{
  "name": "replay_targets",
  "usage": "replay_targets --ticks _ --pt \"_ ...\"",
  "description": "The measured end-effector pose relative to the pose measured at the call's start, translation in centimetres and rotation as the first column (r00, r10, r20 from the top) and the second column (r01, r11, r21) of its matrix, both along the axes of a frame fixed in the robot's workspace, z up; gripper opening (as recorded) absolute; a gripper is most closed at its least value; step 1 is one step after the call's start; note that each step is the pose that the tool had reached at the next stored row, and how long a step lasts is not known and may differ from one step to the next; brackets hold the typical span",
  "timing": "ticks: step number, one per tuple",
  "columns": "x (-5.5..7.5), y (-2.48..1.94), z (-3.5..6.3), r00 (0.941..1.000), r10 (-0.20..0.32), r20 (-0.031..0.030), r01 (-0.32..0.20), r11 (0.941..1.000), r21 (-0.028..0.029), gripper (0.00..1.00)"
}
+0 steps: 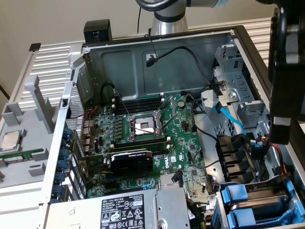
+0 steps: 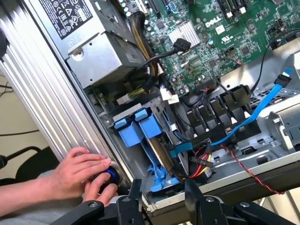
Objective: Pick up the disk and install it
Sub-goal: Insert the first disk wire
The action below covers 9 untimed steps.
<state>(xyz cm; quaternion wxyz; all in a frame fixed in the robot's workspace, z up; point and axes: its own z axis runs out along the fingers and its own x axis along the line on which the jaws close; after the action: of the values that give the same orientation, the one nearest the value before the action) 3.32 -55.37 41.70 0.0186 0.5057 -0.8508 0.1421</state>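
Note:
Two blue plastic carrier frames stand edge-on side by side in the drive bay at the case's corner. The disk sits in one of them with just its thin edge showing, its label hidden. In the exterior view the same blue carriers are at the lower right. My gripper hangs just above the bay's outer end, open, its two black fingers apart with nothing held between them. The dark wrist housing hangs over the case's right side in the exterior view.
A person's hand grips a black and blue knob outside the case wall beside my fingers. The grey power supply lies next to the bay. A blue SATA cable and red wires cross nearby. A CPU chip rests on the left tray.

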Motion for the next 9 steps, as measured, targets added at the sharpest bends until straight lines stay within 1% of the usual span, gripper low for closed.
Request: replay_targets --ticks 2,5,9 --pt "0.0 -0.33 0.00 1.0000 0.000 -0.0001 0.000 1.0000 -0.0001 0.49" --pt "0.0 -1.20 0.00 1.0000 0.000 -0.0015 0.000 1.0000 0.0000 0.49" --pt "0.0 -2.11 0.01 1.0000 0.000 -0.0038 0.000 1.0000 -0.0001 0.49"
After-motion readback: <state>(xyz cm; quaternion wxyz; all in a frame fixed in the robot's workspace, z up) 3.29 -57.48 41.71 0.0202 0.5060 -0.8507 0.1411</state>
